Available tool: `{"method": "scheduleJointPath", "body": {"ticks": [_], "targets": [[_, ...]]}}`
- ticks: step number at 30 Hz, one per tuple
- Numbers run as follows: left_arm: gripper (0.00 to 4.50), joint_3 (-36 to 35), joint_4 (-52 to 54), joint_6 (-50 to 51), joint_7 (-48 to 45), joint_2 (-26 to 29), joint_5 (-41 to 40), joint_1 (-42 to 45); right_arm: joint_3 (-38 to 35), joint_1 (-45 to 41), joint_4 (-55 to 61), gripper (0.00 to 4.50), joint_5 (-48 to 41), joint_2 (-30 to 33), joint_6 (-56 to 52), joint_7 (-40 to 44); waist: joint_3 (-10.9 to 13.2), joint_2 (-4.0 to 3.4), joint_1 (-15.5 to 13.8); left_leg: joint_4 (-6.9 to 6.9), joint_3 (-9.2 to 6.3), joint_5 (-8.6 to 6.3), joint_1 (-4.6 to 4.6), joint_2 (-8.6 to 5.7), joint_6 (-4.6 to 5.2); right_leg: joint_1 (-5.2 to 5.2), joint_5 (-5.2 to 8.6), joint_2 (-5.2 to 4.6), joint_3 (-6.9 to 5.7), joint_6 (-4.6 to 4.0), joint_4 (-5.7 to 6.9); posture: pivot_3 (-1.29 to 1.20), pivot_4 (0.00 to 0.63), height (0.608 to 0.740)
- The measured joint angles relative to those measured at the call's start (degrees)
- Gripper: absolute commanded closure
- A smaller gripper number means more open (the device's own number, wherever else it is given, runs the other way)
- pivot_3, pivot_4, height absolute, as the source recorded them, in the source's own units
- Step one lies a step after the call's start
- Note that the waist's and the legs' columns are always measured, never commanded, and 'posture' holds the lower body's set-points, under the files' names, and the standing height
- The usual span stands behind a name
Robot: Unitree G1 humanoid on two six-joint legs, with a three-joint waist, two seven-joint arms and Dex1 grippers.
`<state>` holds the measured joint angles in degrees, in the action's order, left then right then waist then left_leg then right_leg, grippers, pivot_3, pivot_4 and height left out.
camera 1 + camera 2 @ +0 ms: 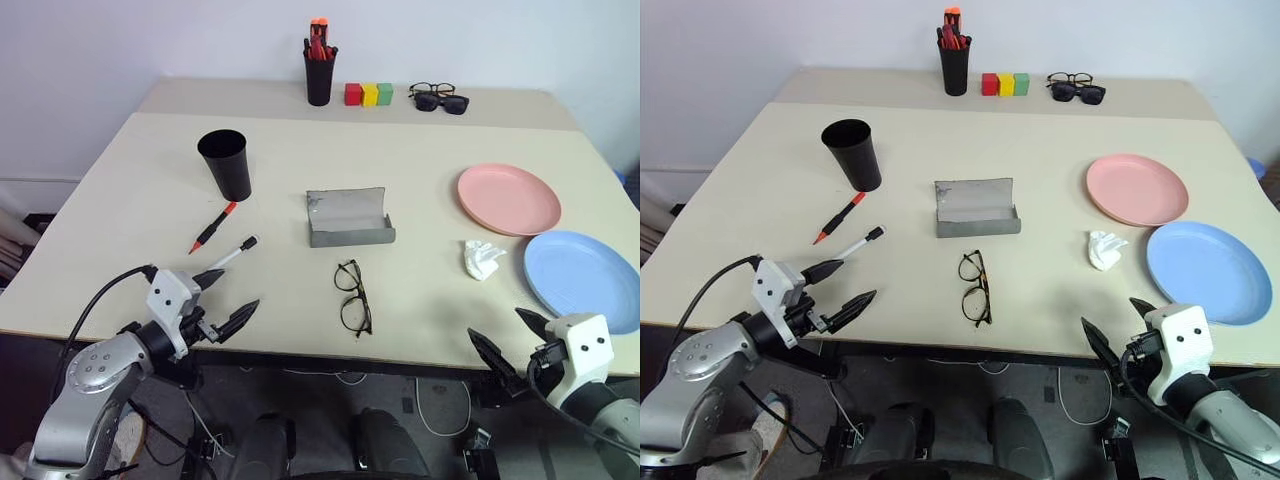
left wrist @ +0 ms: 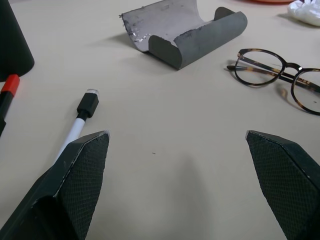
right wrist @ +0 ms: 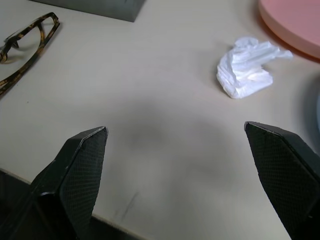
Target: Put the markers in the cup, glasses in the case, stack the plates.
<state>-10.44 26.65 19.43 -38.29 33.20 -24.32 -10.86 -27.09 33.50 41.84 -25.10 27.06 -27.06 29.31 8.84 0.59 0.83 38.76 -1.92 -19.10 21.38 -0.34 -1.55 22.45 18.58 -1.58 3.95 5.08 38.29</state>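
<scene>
The black cup (image 1: 226,164) stands upright at the left of the table. Near it lie two markers, one with a red cap (image 1: 212,228) and a white one with a black cap (image 1: 235,251). The grey case (image 1: 348,218) lies open in the middle, and the black-framed glasses (image 1: 353,297) rest just in front of it. A salmon pink plate (image 1: 508,198) and a light blue plate (image 1: 584,279) sit side by side on the right. My left gripper (image 1: 224,298) hangs open at the table's front left edge, close to the white marker. My right gripper (image 1: 512,340) is open at the front right edge.
A crumpled white tissue (image 1: 482,259) lies between the glasses and the blue plate. At the back stand a black holder with red and orange pens (image 1: 319,67), three coloured blocks (image 1: 368,94) and dark sunglasses (image 1: 441,98). The table's front edge runs just behind the fingertips of both grippers.
</scene>
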Motion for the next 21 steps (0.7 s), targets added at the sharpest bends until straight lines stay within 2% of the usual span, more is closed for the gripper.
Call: {"method": "scheduleJointPath", "body": {"ticks": [6,21], "targets": [[0.02,-0.1,-1.4,-0.5,-0.1,0.4,0.4,2.1,4.3,-3.1,0.0,0.03,0.9,-0.9,0.3,-1.2,0.0,-0.04,0.0,-0.03,0.00,0.00,0.01,0.00,0.00,0.05,0.00,0.01,-0.01,0.00,0.00,0.00,0.150,0.740],[0.02,0.4,-3.6,-2.9,-0.6,-0.1,1.9,3.1,6.5,-6.8,0.0,0.03,1.6,-0.4,0.0,-1.4,0.0,-0.04,0.1,-0.03,0.00,-0.01,0.01,0.00,0.01,0.01,-0.01,0.01,-0.02,0.02,-0.07,0.00,0.150,0.740]]}}
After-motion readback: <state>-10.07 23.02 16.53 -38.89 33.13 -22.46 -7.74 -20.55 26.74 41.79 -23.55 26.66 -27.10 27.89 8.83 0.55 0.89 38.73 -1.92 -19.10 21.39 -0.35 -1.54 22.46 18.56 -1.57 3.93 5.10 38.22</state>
